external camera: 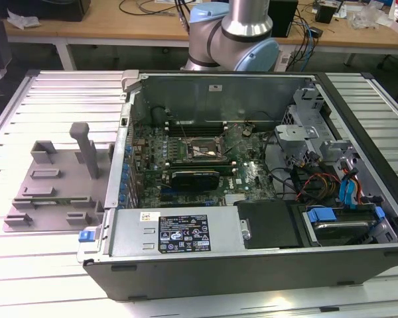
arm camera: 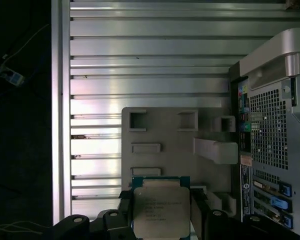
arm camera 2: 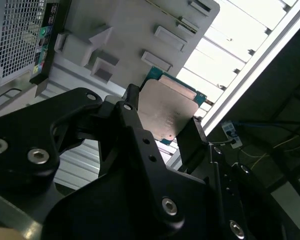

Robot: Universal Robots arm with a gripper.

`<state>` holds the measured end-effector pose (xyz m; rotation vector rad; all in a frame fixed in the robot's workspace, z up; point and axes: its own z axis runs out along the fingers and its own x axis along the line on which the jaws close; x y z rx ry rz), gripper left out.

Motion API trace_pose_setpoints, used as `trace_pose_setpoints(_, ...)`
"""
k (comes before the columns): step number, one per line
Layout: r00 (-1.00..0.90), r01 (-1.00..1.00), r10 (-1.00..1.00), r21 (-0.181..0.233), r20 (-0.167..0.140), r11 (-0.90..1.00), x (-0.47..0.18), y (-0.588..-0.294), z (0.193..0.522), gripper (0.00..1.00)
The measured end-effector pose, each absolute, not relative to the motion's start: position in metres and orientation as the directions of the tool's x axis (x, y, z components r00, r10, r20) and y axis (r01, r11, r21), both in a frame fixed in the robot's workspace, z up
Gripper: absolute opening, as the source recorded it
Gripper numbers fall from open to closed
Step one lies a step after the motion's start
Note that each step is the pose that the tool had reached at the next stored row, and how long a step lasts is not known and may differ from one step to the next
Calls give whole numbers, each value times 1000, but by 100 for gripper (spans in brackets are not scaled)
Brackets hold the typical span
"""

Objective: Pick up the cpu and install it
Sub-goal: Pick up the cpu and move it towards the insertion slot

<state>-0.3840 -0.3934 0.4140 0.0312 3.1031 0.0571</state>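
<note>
Currently, tool (arm camera 2: 165,119): closed narrow on the cpu (arm camera 2: 167,111), one black finger (arm camera 2: 131,102) on each of two opposite edges; seen in both wrist views.
Cpu location: between the finger pads, over the near margin of the grey fixture plate (arm camera: 165,137), outside the computer case (external camera: 219,93).
Cpu face: pale silvery metal top turned toward the wrist cameras, away from the surface (arm camera: 140,50).
Cpu attitude: held flat; in the first wrist view its plane looks about parallel to the fixture plate and the slats below.
Cpu long axis: near square, so no marked long axis; the part in frame is cut off at the picture's edge in the first wrist view.
Cpu alignment: its edges run square to the fixture plate's edges and to the slats in the first wrist view; a green board strip shows along the free edge away from the wrist.
Contact with fixture plate: cannot tell for certain; in the second wrist view the chip overlaps the plate's edge and the bright slats beyond.
Fixture plate: lies on the slatted surface just beside the case, at the exterior view's left, with an upright grey post (external camera: 86,149).
Computer case: on its side, open, motherboard exposed.
Socket (external camera: 200,149): black square frame near the board's middle, well apart from the fixture plate.
Arm (external camera: 242,30): base joints behind the case in the exterior view.
</note>
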Motion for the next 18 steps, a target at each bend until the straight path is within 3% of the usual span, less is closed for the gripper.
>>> trace_pose_setpoints(18, -999, 19, 21, 37, -37, 999, -340, -393, 414, 55)
